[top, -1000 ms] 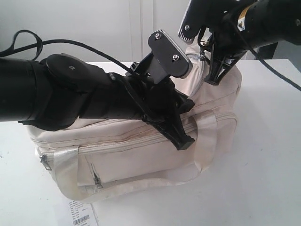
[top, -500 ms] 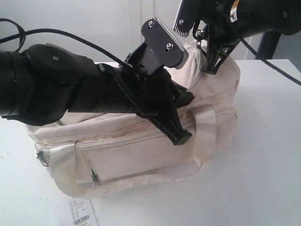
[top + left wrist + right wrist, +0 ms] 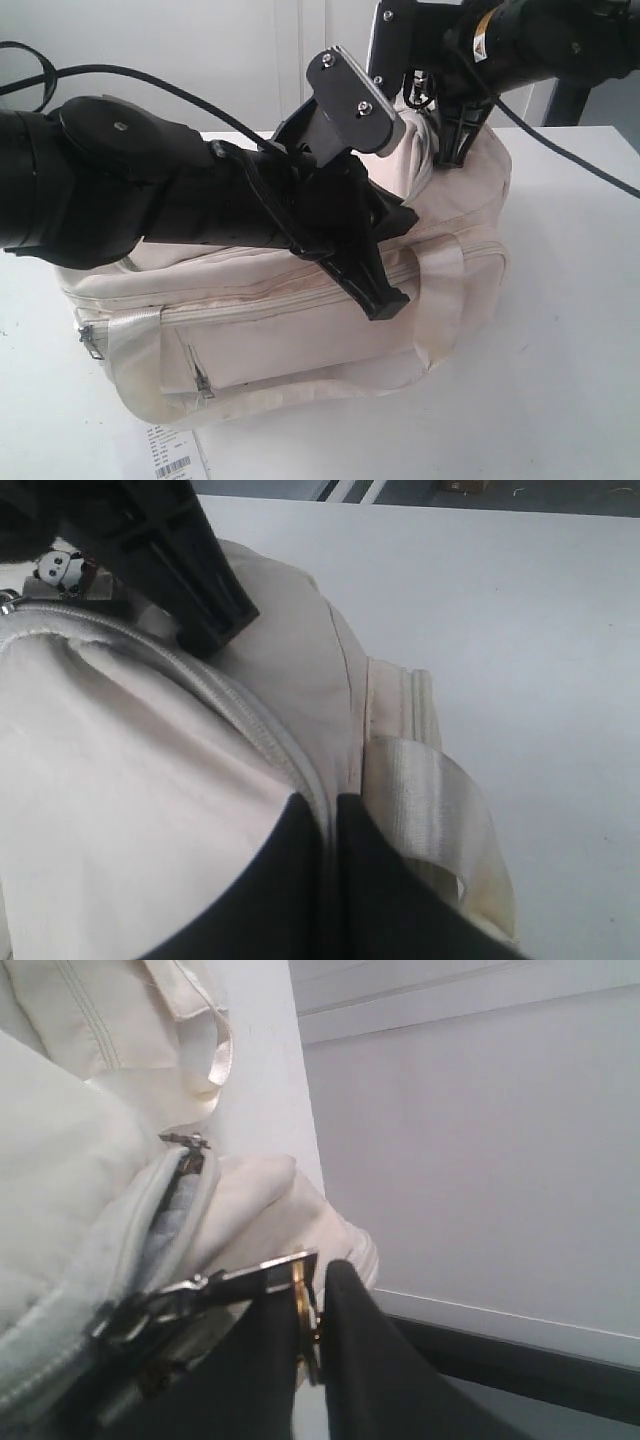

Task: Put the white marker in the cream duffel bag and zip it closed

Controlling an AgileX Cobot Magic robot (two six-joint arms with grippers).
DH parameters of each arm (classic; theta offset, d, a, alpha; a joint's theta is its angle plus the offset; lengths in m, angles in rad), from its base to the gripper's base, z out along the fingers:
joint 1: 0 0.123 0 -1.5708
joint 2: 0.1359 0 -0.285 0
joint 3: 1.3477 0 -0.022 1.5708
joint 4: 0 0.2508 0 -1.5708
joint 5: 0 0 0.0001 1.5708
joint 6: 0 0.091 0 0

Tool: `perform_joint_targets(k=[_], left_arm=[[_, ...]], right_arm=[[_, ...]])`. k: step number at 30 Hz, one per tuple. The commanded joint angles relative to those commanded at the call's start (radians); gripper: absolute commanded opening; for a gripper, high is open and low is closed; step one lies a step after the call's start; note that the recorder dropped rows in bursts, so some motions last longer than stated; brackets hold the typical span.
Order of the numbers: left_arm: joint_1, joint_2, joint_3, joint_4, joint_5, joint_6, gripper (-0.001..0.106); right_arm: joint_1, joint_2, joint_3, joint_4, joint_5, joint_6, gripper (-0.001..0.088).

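Fingers (image 3: pixel 355 1360) of your right gripper (image 3: pixel 312 1288) stayed clamped on the gold ring zip pull (image 3: pixel 300 1305), barely advancing it, so the cream duffel bag (image 3: pixel 300 330) still gaped.

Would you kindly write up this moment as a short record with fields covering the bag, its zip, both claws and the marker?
bag: cream duffel bag lying on the white table
zip: closed along the stretch seen in the left wrist view; a gap shows open in the right wrist view
left claw: shut on the bag's zip seam
right claw: shut on the gold ring zip pull
white marker: not in view
other: barcode label on the table beside the bag
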Motion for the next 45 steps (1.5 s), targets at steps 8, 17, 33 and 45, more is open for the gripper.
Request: perform_joint_targets(k=[8,17,33,45], left_arm=[[0.000,0.000,0.000,0.000,0.004,0.000,0.000],[0.000,0.000,0.000,0.000,0.018,0.000,0.000],[0.000,-0.074,0.000,-0.127,-0.190,-0.131,0.071],[0.000,-0.201,0.082,-0.226,-0.162,-0.127,0.071]], right_arm=[[0.000,0.071,-0.081,-0.002,0.002,0.000,0.0000],[-0.020,0.097,-0.116,-0.006,0.002,0.008,0.0001],[-0.115,-0.083,-0.116,0.045,0.345,0.584,0.0500],[-0.291,-0.055,-0.117,0.883,0.586,0.288,0.0415]])
